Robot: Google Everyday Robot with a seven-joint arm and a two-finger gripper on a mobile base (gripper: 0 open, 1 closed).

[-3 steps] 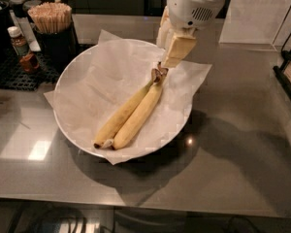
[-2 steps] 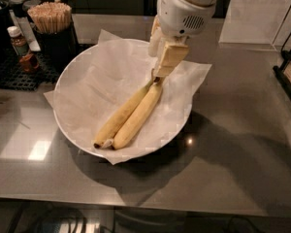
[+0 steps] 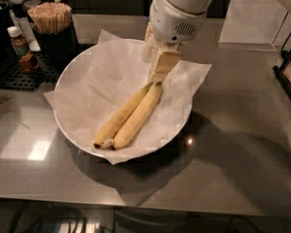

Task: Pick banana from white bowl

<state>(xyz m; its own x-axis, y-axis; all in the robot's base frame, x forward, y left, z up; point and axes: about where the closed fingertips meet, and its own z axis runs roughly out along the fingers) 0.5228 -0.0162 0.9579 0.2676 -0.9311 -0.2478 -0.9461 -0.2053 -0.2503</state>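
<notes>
Banana point(image 3: 131, 114) lies on paper in white bowl point(image 3: 63, 127) on bench point(image 3: 242, 149), long axis near-left to far-right. Gripper point(image 3: 160, 68) poised at far-right stem end, just above it. Whether clenched or released: cannot tell.

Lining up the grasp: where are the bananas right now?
Camera view, centre-left: the two bananas lie side by side on the paper in the white bowl, stem ends up-right, right at the gripper.
</notes>
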